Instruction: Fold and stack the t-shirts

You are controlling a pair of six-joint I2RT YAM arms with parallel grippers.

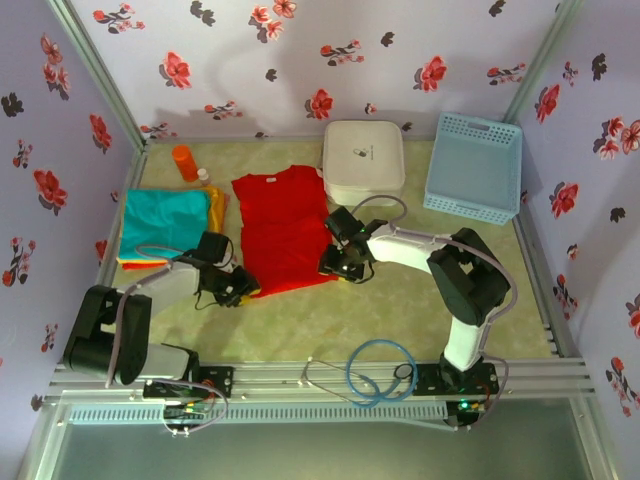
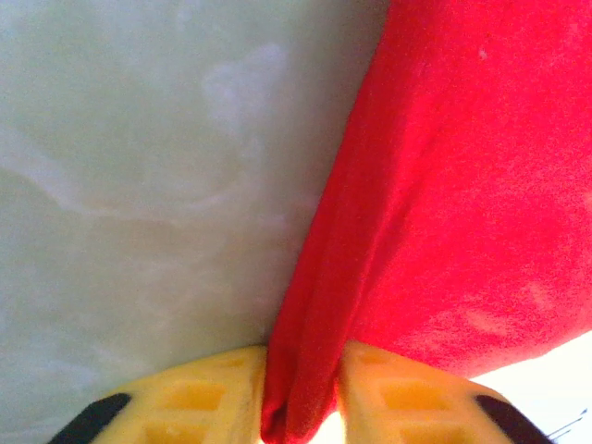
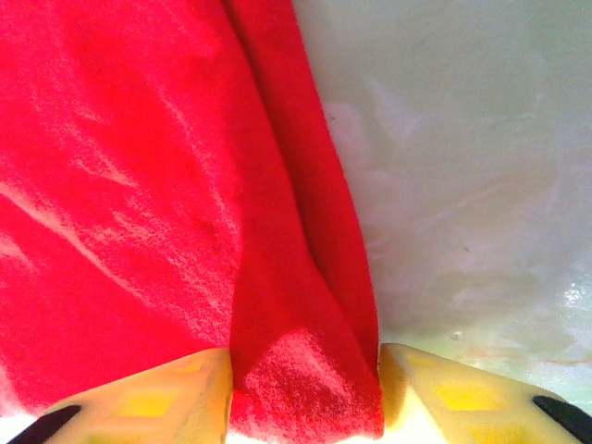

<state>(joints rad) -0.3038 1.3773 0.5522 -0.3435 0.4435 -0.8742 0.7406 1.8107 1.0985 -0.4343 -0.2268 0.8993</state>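
A bright red t-shirt [image 1: 285,232] lies spread flat in the middle of the table, collar toward the back. My left gripper [image 1: 238,288] sits at its near left corner. In the left wrist view the red cloth [image 2: 462,185] is pinched into a narrow fold between the yellow fingers [image 2: 199,400] of that gripper [image 2: 301,398]. My right gripper [image 1: 340,262] is at the near right corner. A thicker fold of the red shirt [image 3: 120,185] fills the gap between its jaws [image 3: 305,398] and touches both fingers [image 3: 453,393]. A folded teal t-shirt [image 1: 160,220] rests on orange and yellow cloth [image 1: 218,208] at the left.
A white rounded case [image 1: 363,160] stands at the back, just beyond the red shirt. A light blue lattice basket [image 1: 473,165] is at the back right. An orange bottle [image 1: 185,162] stands behind the teal stack. A blue cable loop [image 1: 380,370] lies near the front rail.
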